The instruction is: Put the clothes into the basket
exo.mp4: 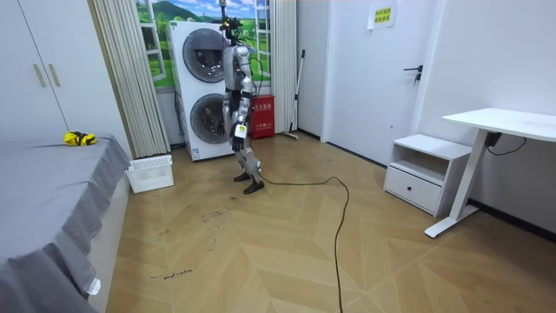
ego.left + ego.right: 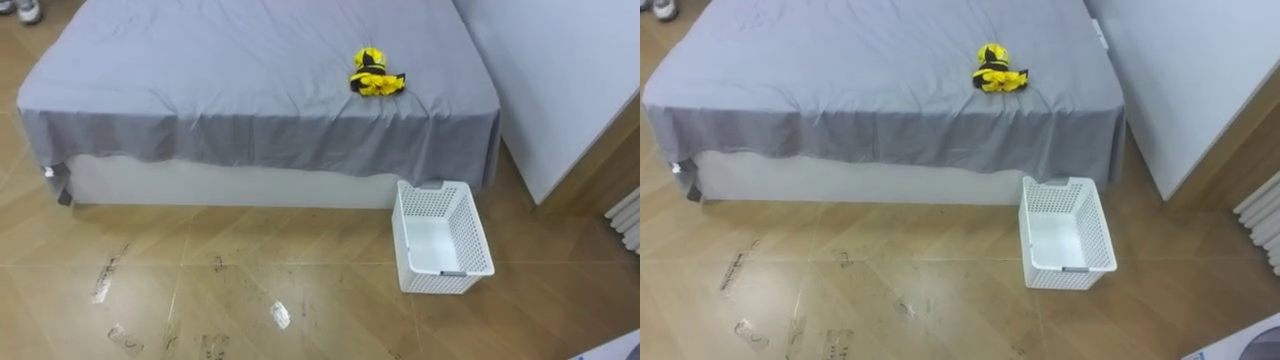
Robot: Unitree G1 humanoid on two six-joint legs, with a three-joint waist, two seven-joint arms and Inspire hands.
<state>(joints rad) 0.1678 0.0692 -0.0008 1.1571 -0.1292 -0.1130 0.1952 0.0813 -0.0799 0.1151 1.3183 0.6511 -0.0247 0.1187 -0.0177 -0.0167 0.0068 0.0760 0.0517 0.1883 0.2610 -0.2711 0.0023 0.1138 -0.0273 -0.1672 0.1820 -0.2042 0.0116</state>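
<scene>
1. In your eye views, the clothes (image 2: 376, 75) lie on the bed (image 2: 200, 80), and the basket (image 2: 412, 230) stands on the floor just beside it.
2. The room view adds the robot by the washers (image 1: 201, 87), well apart from both. You cannot tell how its hands (image 1: 241, 130) are set.

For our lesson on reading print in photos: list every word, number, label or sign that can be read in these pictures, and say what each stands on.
Yellow wall sign, high up beside the door: print too small to read.
Red object beside the washing machines: pale markings, too blurred to read.
Floor marks in front of the bed: dark scuffs, not writing.
No text here can be read.
</scene>
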